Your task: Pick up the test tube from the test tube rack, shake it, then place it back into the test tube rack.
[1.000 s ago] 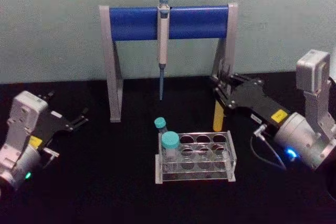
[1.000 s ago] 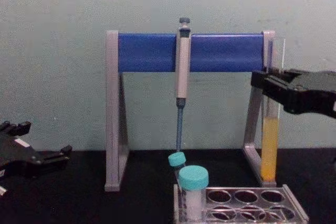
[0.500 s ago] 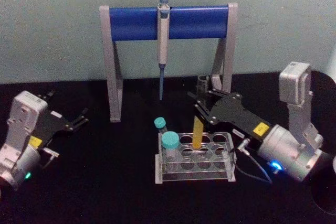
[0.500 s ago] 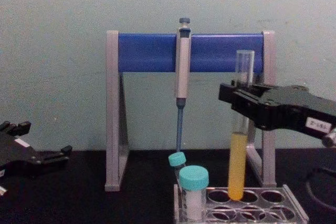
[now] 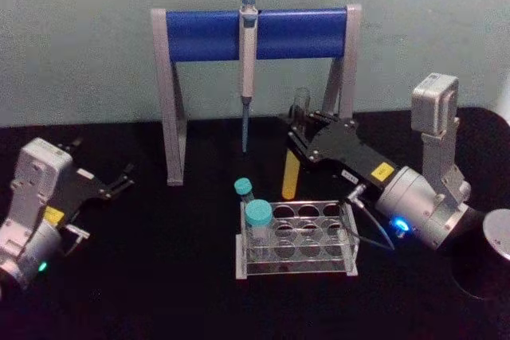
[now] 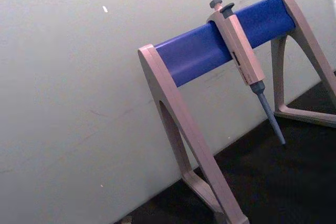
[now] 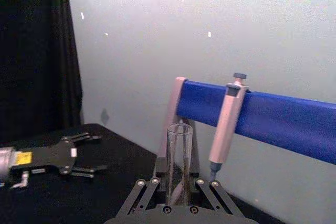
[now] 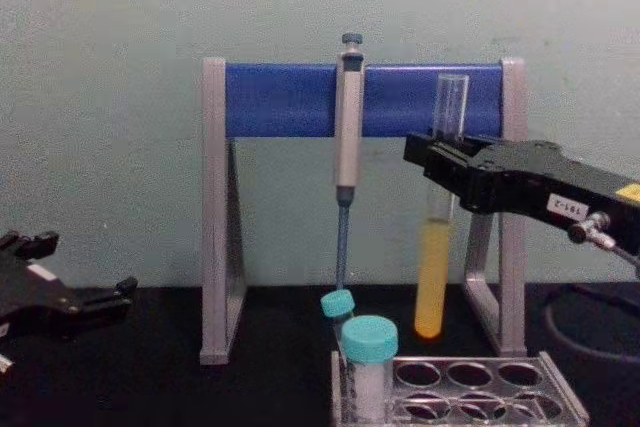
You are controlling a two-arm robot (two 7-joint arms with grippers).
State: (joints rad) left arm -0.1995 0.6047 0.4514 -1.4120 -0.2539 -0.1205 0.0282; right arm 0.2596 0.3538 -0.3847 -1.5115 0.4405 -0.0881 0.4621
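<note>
Since half a second ago I have carried the test tube (image 8: pixel 431 282) left. It hangs right of centre, near vertical, with its open mouth up and leaning slightly right. My right gripper (image 8: pixel 441 159) reaches in level from the right edge, clamped on the bare glass. My left gripper (image 5: pixel 121 182) rests at lower left, fingers spread.

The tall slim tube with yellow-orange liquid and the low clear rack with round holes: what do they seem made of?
The tall, slim, clear test tube looks like glass: smooth, glossy, see-through above the liquid; clear plastic cannot be excluded. The low clear test tube rack looks like hard transparent plastic, perhaps acrylic: flat see-through plates with bright edges.
</note>
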